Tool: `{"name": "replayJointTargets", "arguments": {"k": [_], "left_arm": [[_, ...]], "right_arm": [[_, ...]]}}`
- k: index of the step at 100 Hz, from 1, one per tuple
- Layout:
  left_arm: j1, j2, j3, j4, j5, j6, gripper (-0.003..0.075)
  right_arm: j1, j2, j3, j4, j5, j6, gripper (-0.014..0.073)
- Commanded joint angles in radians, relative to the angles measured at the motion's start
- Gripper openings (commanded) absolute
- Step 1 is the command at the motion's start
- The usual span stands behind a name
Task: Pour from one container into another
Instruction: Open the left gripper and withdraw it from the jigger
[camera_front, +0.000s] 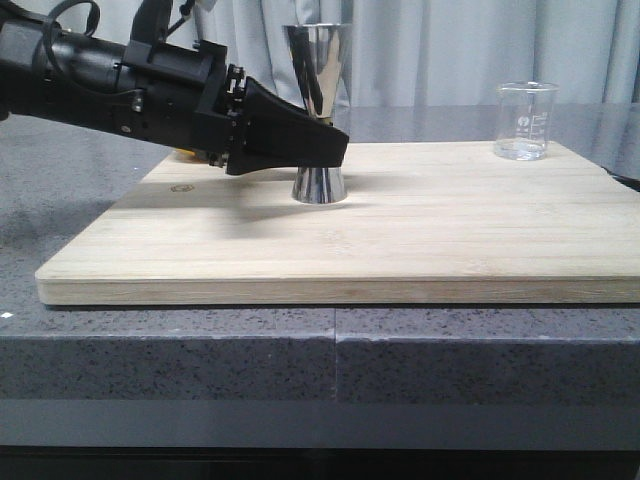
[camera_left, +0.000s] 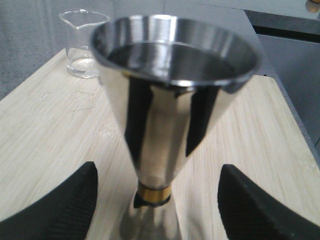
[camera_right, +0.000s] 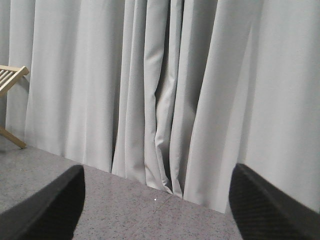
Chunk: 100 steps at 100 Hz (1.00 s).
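The steel hourglass jigger (camera_front: 320, 110) stands upright on the wooden board (camera_front: 400, 240), left of centre. In the left wrist view its gold-banded waist (camera_left: 154, 194) sits between my left gripper's (camera_left: 157, 210) black fingers (camera_left: 65, 210), which stand wide apart without touching it. The left gripper (camera_front: 330, 150) is open at the jigger's waist in the front view. The small clear glass beaker (camera_front: 525, 120) stands at the board's far right corner, and appears behind the jigger in the left wrist view (camera_left: 85, 42). My right gripper (camera_right: 157, 210) is open, faces the curtain and holds nothing.
The board lies on a grey speckled stone counter (camera_front: 200, 350). A grey curtain (camera_right: 165, 85) hangs behind the table. A wooden slatted frame (camera_right: 10, 80) stands at the far side in the right wrist view. A small yellow object (camera_front: 185, 153) peeks from under the left arm.
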<state>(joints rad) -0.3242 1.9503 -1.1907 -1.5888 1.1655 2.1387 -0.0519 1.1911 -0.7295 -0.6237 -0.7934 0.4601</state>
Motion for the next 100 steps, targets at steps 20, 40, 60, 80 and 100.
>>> {"name": "replayJointTargets", "arguments": {"k": [20,40,60,80,100], "left_arm": [[0.064,-0.132,-0.022,0.03,0.113,-0.076,0.0477],[0.115,-0.172,-0.022,0.103,0.113,-0.119,0.0477],[0.209,-0.244,-0.022,0.183,0.113,-0.223,0.0473],[0.338,-0.375,-0.024,0.144,0.113,-0.331,0.0388],[0.491,-0.522,-0.024,0.087,0.113,-0.382,0.0153]], "right_arm": [[-0.002,-0.027,-0.024,0.022,-0.07,0.0,0.0535],[-0.002,-0.027,-0.024,0.022,-0.079,0.0,0.0535],[-0.002,-0.027,-0.024,0.022,-0.079,0.0,0.0535],[-0.002,-0.027,-0.024,0.022,-0.077,0.0,0.0535],[-0.002,-0.027,-0.024,0.022,-0.054,0.0,0.0535]]}}
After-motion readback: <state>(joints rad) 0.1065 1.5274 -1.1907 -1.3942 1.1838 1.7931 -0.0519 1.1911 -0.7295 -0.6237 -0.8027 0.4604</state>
